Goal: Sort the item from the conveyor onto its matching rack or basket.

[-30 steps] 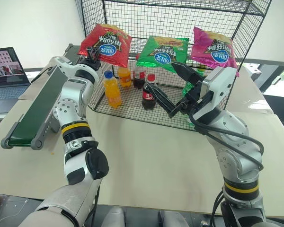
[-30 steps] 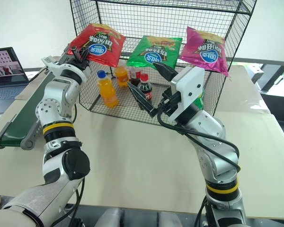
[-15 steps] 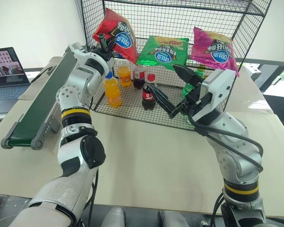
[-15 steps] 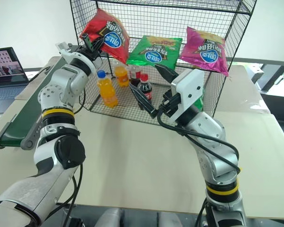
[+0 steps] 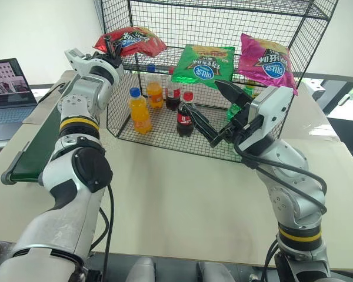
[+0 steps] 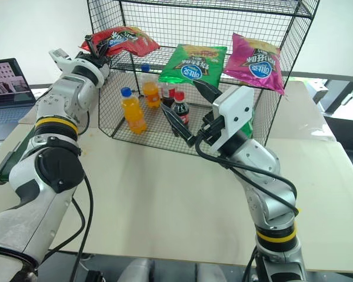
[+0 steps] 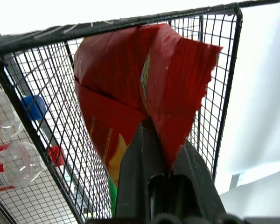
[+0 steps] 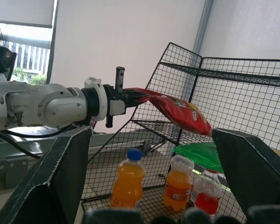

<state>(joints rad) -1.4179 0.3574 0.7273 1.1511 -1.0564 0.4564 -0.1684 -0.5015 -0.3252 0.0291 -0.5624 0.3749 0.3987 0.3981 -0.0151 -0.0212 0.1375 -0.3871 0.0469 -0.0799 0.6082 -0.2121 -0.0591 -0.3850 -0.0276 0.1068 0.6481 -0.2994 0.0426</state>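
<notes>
**Red chip bag held at the rack's upper tier, ready to be laid down**

The red chip bag (image 5: 129,41) is pinched by one edge in the left tool (image 5: 109,45), whose jaws are closed tight on it, and it is held nearly flat over the left end of the upper tier of the black wire rack (image 5: 223,14), beside the green chip bag (image 5: 203,63) and the magenta chip bag (image 5: 265,59). The right tool (image 5: 215,111) is held with its jaws spread wide and nothing between them, in front of the rack's lower tier with its drink bottles (image 5: 140,110). For a clean placement, the bag should probably be carried further inward until most of its body is supported by the wire tier, and the grip released only then, so that it is not tipped back over the front edge toward the conveyor (image 5: 38,147) on the tabletop (image 5: 182,194).
</notes>
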